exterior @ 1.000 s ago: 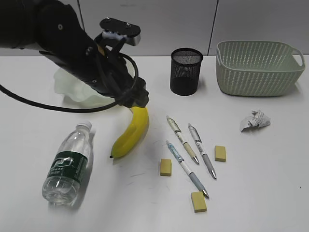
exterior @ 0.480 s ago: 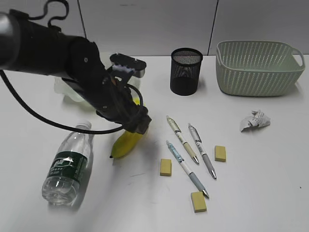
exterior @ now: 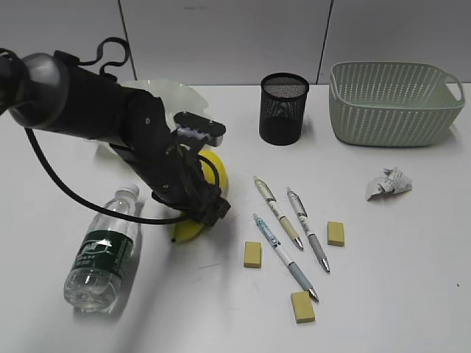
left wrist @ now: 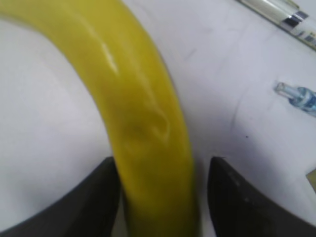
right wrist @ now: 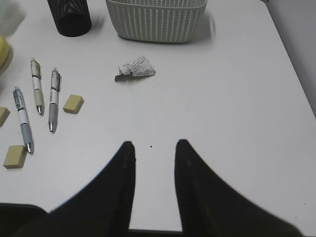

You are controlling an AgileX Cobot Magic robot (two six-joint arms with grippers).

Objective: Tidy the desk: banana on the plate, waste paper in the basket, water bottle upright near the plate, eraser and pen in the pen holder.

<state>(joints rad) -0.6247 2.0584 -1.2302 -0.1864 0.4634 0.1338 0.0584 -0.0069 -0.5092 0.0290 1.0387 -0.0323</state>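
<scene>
The yellow banana (exterior: 214,168) lies on the white desk, its middle under my left gripper (exterior: 202,209). In the left wrist view the banana (left wrist: 148,123) runs between the jaws of the left gripper (left wrist: 164,159); they stand open, the left finger against the peel and a gap at the right finger. The pale plate (exterior: 166,93) sits behind the arm. The water bottle (exterior: 99,254) lies on its side at front left. Three pens (exterior: 278,212) and three erasers (exterior: 252,254) lie mid-desk. Waste paper (exterior: 388,182) lies right, before the basket (exterior: 394,103). My right gripper (right wrist: 153,143) hovers open and empty.
The black mesh pen holder (exterior: 283,108) stands at the back centre, left of the basket. The left arm's cable loops over the desk beside the bottle. The right wrist view shows the paper (right wrist: 134,68) and the desk's right edge.
My left arm has come down over the banana until the jaws straddle it on the desk. The jaws have narrowed a little. The plate behind the arm now shows.
</scene>
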